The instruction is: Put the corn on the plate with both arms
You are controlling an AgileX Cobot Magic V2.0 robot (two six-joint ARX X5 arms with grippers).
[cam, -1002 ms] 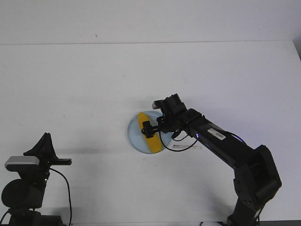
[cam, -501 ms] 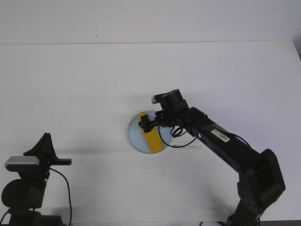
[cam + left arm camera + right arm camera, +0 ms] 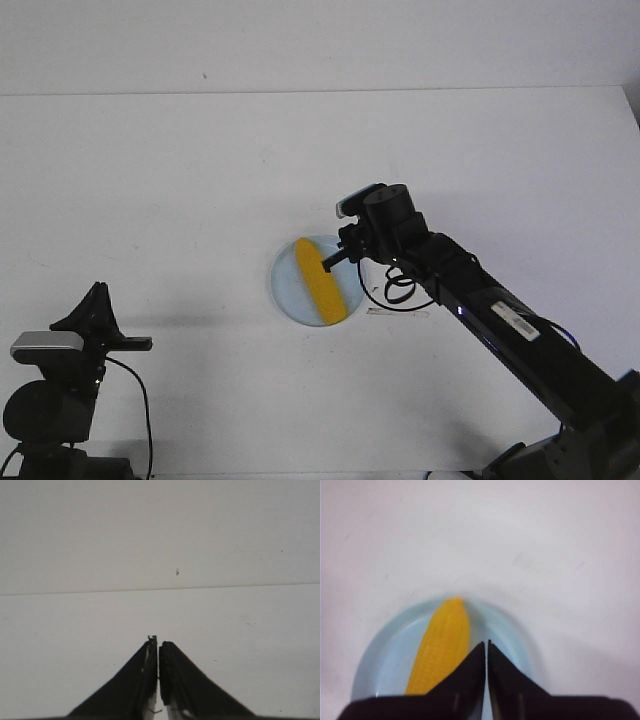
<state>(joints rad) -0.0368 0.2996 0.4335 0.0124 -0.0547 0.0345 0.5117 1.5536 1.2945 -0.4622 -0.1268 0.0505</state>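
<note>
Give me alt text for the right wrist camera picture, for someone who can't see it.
A yellow corn cob lies on a pale blue plate on a white table. The right gripper sits in the foreground, black jaws shut and empty, beside the cob.

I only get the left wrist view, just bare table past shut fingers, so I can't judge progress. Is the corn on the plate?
Observer: Yes. In the front view the corn lies across the plate, with nothing gripping it.
Operator: Where is the right gripper?
Observer: The right gripper sits at the cob's right side over the plate; the right wrist view shows its fingers closed together with nothing between them.
Operator: And my left arm?
Observer: The left gripper is parked at the near left corner of the table, well away from the plate.
</note>
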